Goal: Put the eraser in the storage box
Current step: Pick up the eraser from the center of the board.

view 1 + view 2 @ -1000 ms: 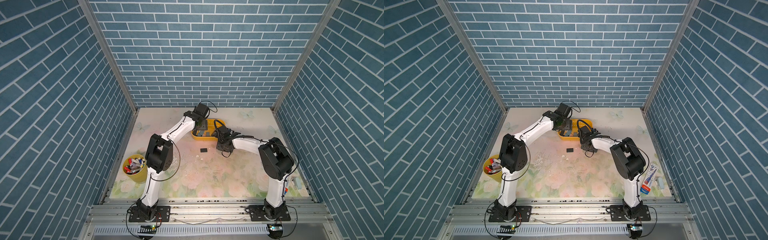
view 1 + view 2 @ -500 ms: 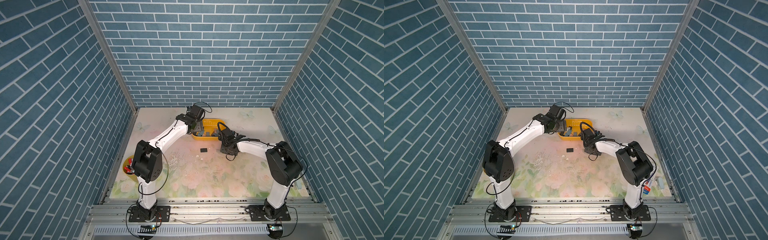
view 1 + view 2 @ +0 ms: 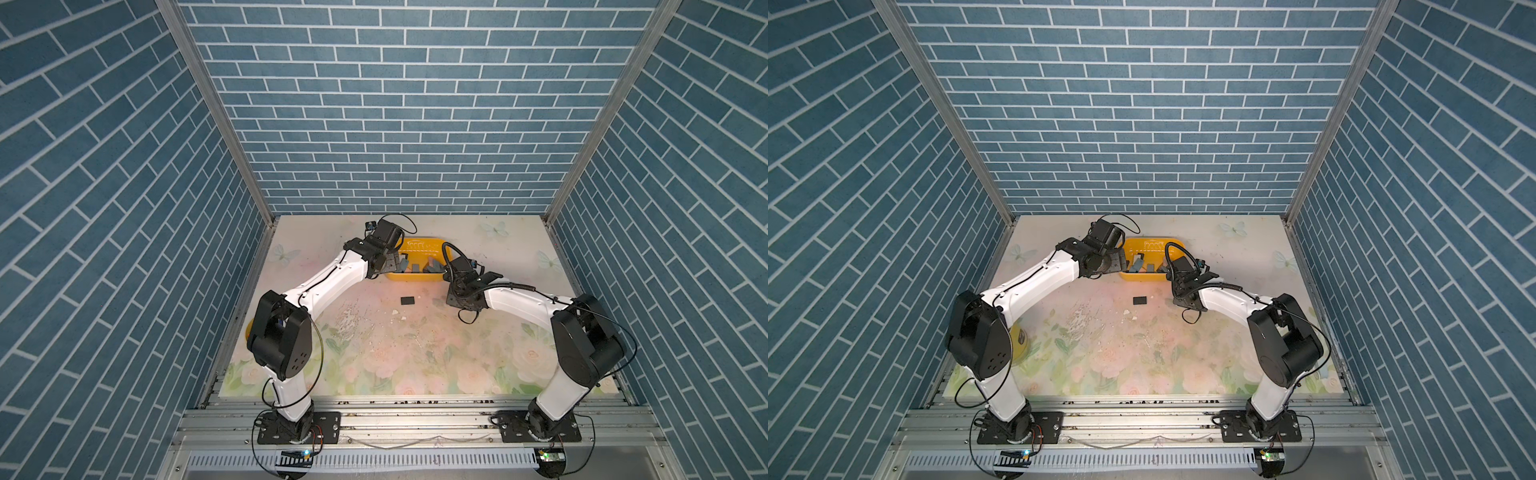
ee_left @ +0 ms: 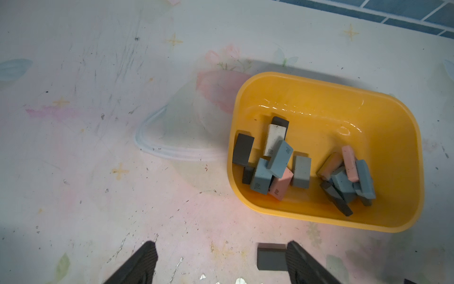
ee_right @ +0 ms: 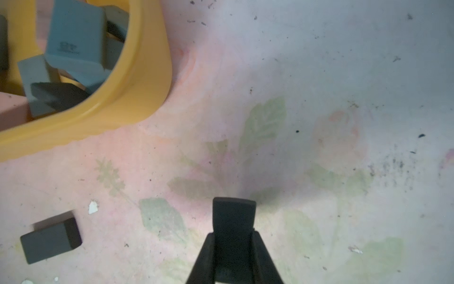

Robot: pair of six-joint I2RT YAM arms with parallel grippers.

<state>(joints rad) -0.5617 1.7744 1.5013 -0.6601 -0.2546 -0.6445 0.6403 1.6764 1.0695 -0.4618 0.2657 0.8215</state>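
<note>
The storage box [image 4: 319,83] is a yellow tub at the back of the table, seen in both top views [image 3: 419,242] [image 3: 1152,243], and it holds several grey, blue, pink and black erasers [image 4: 280,159]. My left gripper [image 4: 221,246] hangs open over the table just in front of the box. A dark eraser [image 4: 270,257] [image 3: 407,300] lies flat on the table right beside one of its fingers. My right gripper [image 5: 233,233] is shut on a black eraser [image 5: 233,214], held above the table by the box's corner [image 5: 137,86].
The round yellow cup [image 3: 250,328] at the front left is mostly hidden behind my left elbow. White crumbs and scraps [image 3: 395,312] dot the floral mat in front of the box. Brick walls close in three sides.
My left arm's elbow has swung down and leftward, now covering the cup, and its gripper has drawn back a little from the box. My right arm has shifted slightly right, still gripping.
</note>
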